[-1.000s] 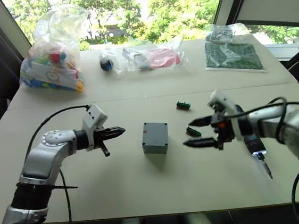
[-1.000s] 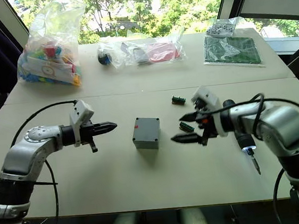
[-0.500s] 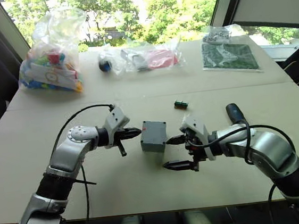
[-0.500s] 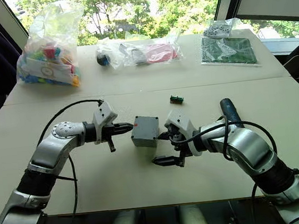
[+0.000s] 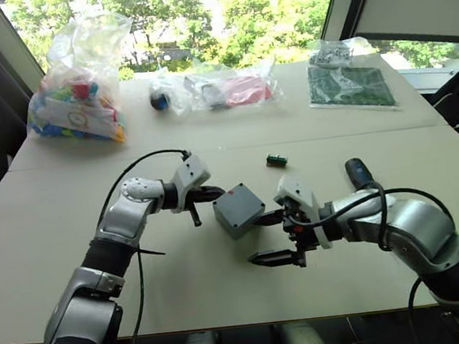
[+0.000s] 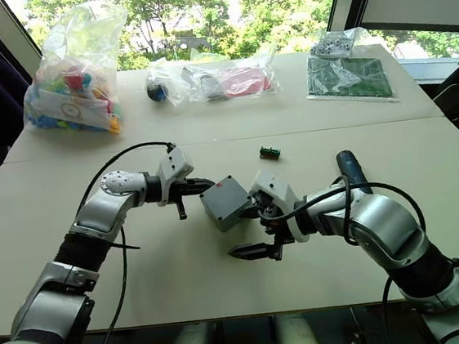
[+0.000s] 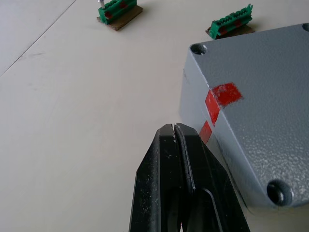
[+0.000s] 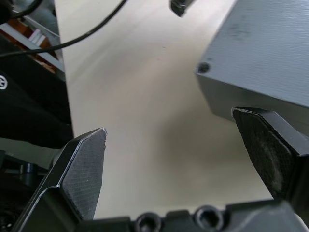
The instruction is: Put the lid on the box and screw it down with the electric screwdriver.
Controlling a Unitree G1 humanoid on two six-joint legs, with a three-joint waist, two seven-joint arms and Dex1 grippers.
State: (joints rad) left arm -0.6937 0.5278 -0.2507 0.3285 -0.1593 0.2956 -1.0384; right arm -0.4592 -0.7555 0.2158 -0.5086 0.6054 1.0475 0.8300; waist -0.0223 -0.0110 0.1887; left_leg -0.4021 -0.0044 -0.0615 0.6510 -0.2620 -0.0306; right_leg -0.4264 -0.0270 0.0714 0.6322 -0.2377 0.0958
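grey box (image 5: 238,210) near the table's (image 5: 72,238) middle, lid (image 7: 256,116) already seated, turned askew between both grippers. left gripper (image 5: 212,194) pressed together, tip against the red-marked side; right gripper (image 5: 274,236) spread wide, one finger touching the opposite wall. probably light, rigid, slick plastic — prone to sliding or spinning. best pinched across two opposite side walls, low down — clear of corner screw holes.
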